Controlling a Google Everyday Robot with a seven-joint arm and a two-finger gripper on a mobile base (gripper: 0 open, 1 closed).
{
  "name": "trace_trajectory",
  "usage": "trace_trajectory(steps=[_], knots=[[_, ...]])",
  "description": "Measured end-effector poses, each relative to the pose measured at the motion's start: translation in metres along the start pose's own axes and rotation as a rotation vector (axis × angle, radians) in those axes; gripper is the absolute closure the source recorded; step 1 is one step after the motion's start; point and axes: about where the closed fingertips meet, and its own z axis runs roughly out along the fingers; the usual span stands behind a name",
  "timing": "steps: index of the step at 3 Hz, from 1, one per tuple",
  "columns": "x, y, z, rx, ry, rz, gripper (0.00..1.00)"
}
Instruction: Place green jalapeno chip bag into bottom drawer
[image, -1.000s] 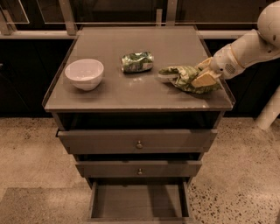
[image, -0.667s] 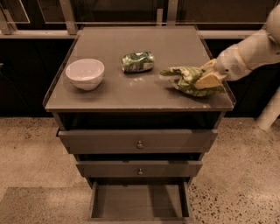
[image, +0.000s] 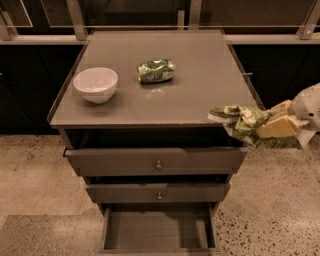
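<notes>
The green jalapeno chip bag is a crumpled light-green foil bag with pale markings. My gripper is shut on it at the right of the view, past the cabinet's front right corner, about level with the tabletop. The bag's twisted end points left over the tabletop's edge. The bottom drawer is pulled open at the bottom of the cabinet, with a plain bare floor. It lies below and to the left of the bag.
A white bowl and a small shiny dark-green can sit on the cabinet top. The top drawer and middle drawer have round knobs and stand slightly out. Speckled floor surrounds the cabinet.
My gripper has lifted the chip bag off the tabletop and carried it right and forward, off the cabinet's front right corner. The bowl and the can have not moved.
</notes>
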Motion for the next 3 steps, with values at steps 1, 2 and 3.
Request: trace_trajectory(steps=[1, 2, 3], knots=[[0.05, 0.017, 0.008, -0.033, -0.024, 0.117, 1.0], [0.088, 0.011, 0.031, -0.05, -0.021, 0.213, 1.0], [0.091, 0.01, 0.034, -0.053, -0.02, 0.219, 1.0]])
